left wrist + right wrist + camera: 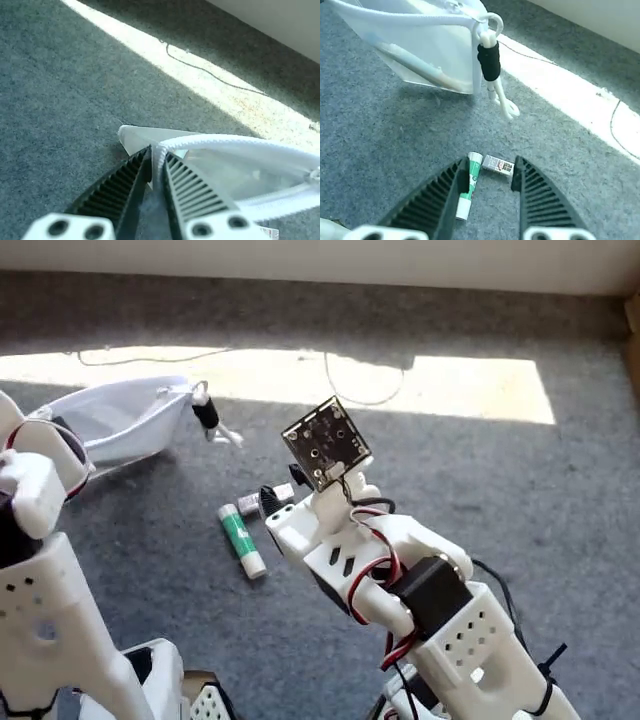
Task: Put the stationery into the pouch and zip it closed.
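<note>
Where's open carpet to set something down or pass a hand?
Free: carpet outside the right arm, below the sunlit strip; smaller patch between pouch and glue stick. Crowded: under the right gripper, at glue stick and small item.

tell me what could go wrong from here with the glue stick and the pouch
1. The right gripper hangs open over the glue stick and a small piece lying close together; closing might catch both or knock one aside.
2. The left gripper pinches just one end of the rim of the pouch, so the pouch could slip free, or its mouth could sag when something is pushed in.
</note>
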Available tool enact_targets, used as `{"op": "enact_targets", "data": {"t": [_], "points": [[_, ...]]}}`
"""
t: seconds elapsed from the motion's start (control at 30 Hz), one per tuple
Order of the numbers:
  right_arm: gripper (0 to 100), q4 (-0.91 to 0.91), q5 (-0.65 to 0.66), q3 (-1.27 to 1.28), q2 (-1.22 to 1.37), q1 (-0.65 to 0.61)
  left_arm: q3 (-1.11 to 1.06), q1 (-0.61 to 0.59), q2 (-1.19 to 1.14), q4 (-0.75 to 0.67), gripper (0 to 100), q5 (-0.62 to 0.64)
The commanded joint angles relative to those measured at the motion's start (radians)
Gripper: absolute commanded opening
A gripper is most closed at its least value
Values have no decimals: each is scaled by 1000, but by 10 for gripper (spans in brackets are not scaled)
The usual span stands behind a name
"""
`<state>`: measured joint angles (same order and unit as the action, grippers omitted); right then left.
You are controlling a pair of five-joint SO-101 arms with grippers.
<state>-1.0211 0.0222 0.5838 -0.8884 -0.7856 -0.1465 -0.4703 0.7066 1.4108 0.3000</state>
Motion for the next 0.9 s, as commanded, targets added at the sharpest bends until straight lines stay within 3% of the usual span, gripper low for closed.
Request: {"op": "enact_targets", "data": {"t": [0.0,0.13,0.43,0.7,0.87], "points": [[139,-1,-43,-16,128,15,-31,-27,101,-20,7,12],[139,13,-100,-22,305,10,-41,-91,102,-20,7,12],[139,229,-106,-30,582,-30,-59,-171,104,-23,7,12],[139,410,-100,-36,748,-99,-117,-185,107,-74,7,14],[139,415,-100,-125,868,-122,-117,-185,107,-72,7,14]]}}
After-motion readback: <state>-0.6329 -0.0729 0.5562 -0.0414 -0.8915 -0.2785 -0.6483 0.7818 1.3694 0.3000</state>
